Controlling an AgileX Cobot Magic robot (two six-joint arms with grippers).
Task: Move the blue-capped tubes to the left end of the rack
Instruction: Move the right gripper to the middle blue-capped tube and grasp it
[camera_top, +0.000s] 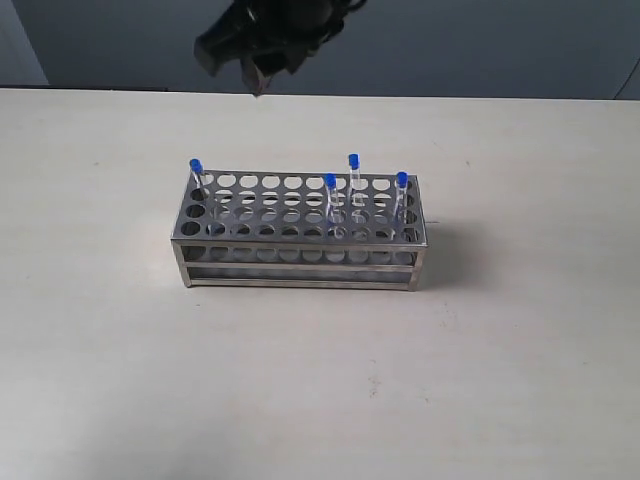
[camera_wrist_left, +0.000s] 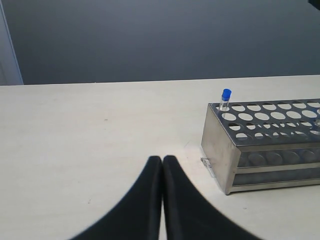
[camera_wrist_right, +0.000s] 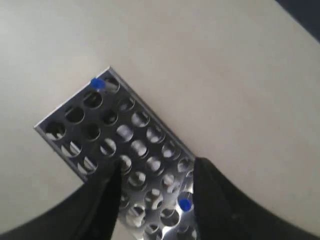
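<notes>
The steel rack (camera_top: 300, 257) stands mid-table. One blue-capped tube (camera_top: 196, 172) sits at its left end, and three more stand toward the right end (camera_top: 330, 190) (camera_top: 353, 170) (camera_top: 401, 188). My right gripper (camera_top: 258, 75) hangs high over the table behind the rack. In its wrist view it is open (camera_wrist_right: 157, 167) above the rack (camera_wrist_right: 101, 131), with one blue cap (camera_wrist_right: 184, 204) below, between the fingers, and the end tube (camera_wrist_right: 98, 84) farther off. My left gripper (camera_wrist_left: 162, 159) is shut and empty, high over the table off the rack's left end (camera_wrist_left: 220, 145).
The pale tabletop (camera_top: 480, 380) spreads all round the rack. A dark wall (camera_top: 480, 40) runs behind the table's far edge. Small specks mark the table surface in front of the rack.
</notes>
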